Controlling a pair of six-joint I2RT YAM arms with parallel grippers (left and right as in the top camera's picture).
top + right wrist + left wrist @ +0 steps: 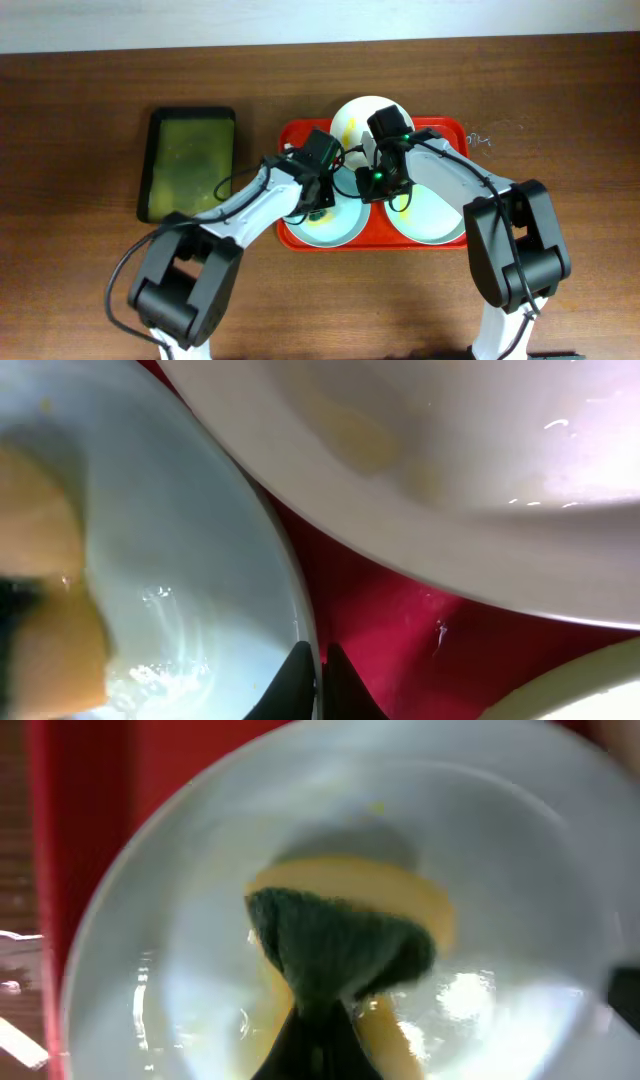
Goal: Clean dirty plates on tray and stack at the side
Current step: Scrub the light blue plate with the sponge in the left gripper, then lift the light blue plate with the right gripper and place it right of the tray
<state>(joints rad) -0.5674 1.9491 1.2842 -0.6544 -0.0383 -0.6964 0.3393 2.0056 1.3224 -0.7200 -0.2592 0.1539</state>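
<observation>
The red tray (450,130) holds three plates. A cream-white plate (355,112) lies at the back, one mint-green plate (335,230) at the front left and another (437,215) at the front right. My left gripper (318,205) is shut on a dark green and yellow sponge (400,885) in the front-left plate (180,920). My right gripper (318,675) is shut on that plate's rim (290,590). The cream plate (450,450), with a faint yellow smear, fills the upper right of the right wrist view.
A smaller dark green tray (188,163) lies on the brown table to the left of the red tray. Bare red tray floor (400,620) shows between the plates. A small wire-like object (483,140) lies just right of the red tray.
</observation>
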